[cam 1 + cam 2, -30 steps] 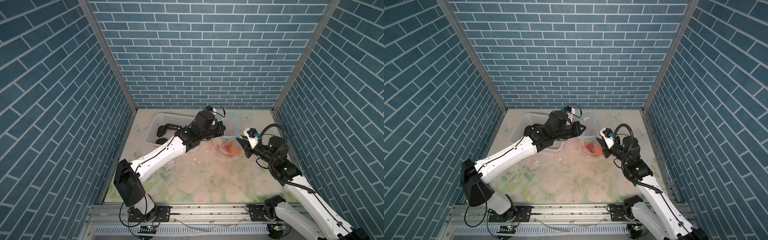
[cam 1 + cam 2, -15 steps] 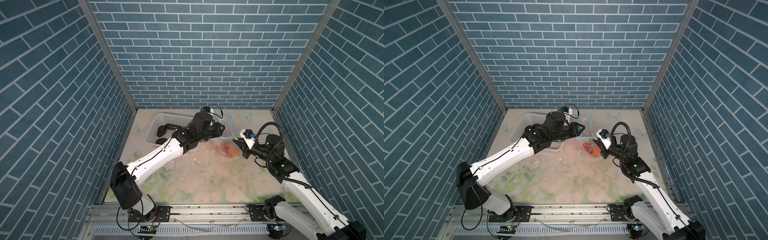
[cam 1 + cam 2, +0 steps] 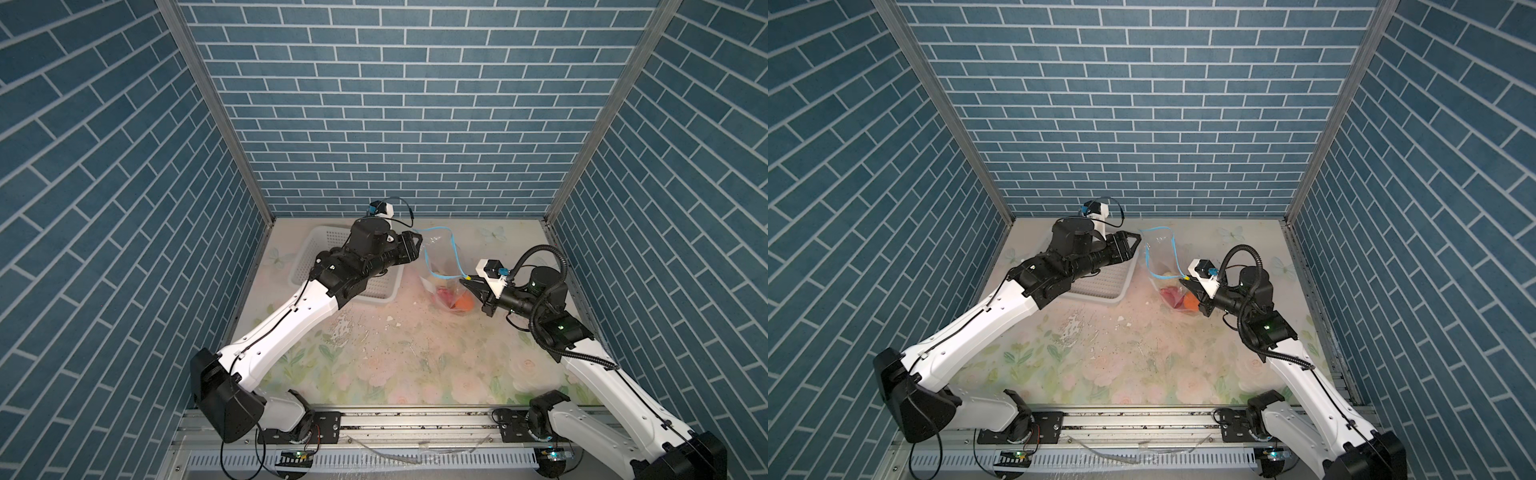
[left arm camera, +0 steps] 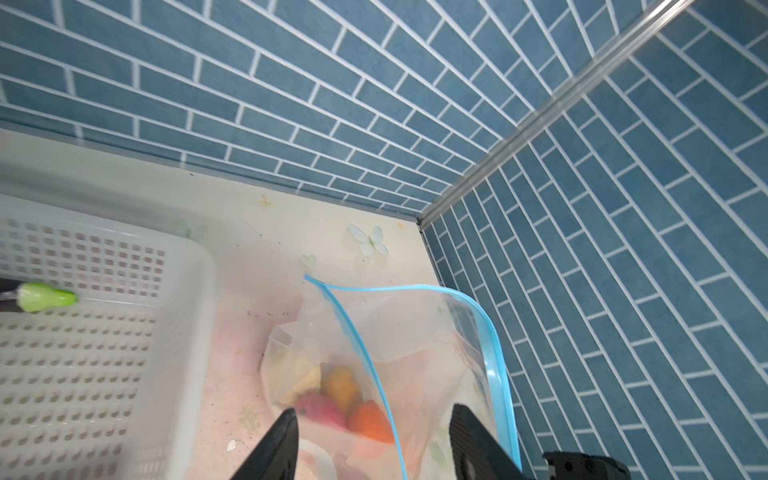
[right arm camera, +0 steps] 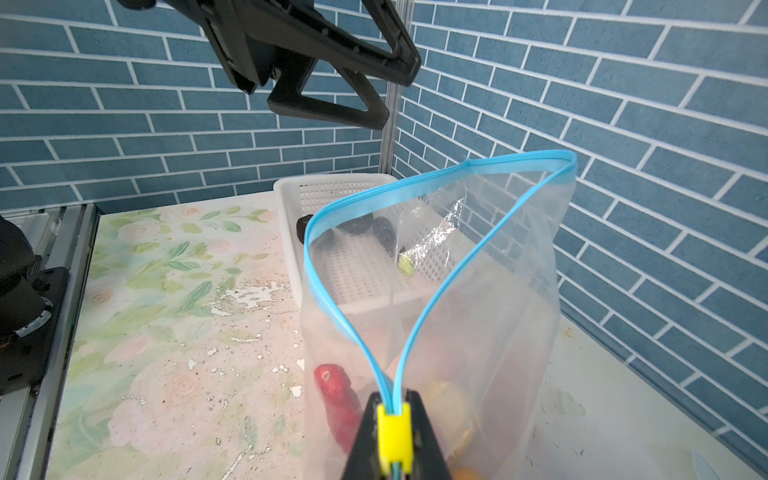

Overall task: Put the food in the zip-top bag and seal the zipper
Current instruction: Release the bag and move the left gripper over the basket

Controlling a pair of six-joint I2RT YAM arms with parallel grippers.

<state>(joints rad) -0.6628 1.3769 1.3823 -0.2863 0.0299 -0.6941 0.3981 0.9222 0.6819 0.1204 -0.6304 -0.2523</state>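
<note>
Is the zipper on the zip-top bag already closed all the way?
No: in the right wrist view the zipper spreads into a wide open loop from the yellow slider pinched in the right gripper.

place: robot lab test cell | walls: blue brick-print panels (image 3: pixel 395 124) on three sides of the table (image 3: pixel 395 365), joined by metal corner posts (image 3: pixel 221 116) | mounts: left arm (image 3: pixel 291 320) and right arm (image 3: pixel 598 372) mounted on a metal rail (image 3: pixel 415 420) along the table's front edge
</note>
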